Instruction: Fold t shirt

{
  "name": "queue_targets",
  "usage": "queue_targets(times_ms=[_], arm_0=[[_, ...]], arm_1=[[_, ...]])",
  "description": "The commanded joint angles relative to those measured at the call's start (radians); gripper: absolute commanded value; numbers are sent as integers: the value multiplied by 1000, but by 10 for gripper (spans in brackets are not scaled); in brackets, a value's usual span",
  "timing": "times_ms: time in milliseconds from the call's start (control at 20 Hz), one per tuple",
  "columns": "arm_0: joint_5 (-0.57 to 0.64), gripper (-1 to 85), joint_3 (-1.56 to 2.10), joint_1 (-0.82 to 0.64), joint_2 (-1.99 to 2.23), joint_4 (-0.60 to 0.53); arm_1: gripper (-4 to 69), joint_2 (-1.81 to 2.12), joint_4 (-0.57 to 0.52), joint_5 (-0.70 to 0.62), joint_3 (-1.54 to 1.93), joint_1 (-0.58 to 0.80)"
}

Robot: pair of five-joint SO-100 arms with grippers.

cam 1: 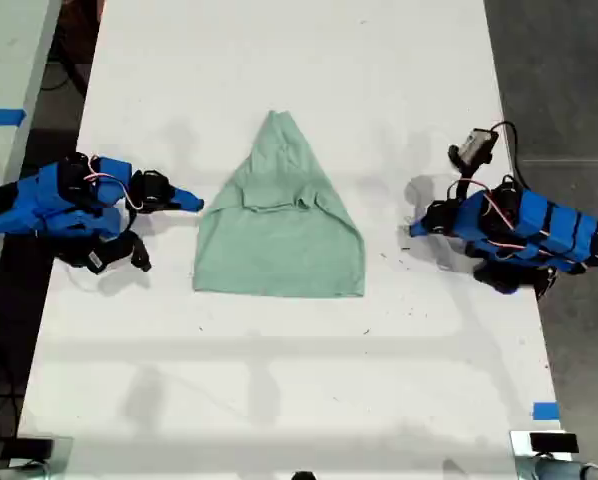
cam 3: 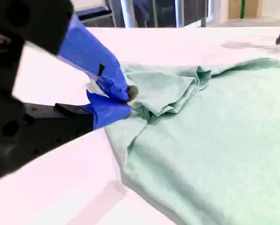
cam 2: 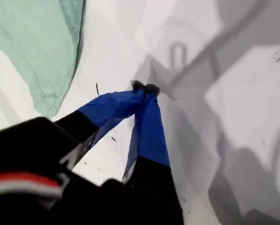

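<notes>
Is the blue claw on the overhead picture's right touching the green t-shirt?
Apart. The exterior view shows bare white table between my first gripper and the t shirt; the first wrist view shows that gap too.

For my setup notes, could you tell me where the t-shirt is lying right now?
The t shirt lies mid-table in the exterior view, between the arms, with my second gripper at its edge on that view's left.

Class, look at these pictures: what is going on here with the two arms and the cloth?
Two blue arms sit either side of a green t shirt on a white table. The shirt's sides are folded in, narrowing to a point. My second gripper is at its edge, jaws closed. My first gripper is shut, off the cloth.
</notes>
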Motion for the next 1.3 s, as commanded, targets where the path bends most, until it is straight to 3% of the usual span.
queue_targets(times_ms=[0,250,400,600,950,1050,1250], arm_0=[[-12,-1,5,-12,6,-5],[-15,-1,6,-14,6,-3],[-14,-1,6,-17,6,-5],[-12,-1,6,-11,6,-3],[-12,-1,5,-5,6,-2],[-12,-1,5,-5,6,-2],[-12,-1,5,-6,6,-2]], arm_1=[[-4,-17,-98,87,-71,-54],[-3,-204,-281,149,-144,-94],[6,-652,-476,107,-319,-114],[71,-1207,-634,29,-589,-121],[128,-1655,-703,48,-845,-202],[11,-1698,-687,40,-873,-209],[14,-1646,-566,-14,-1043,-196]])
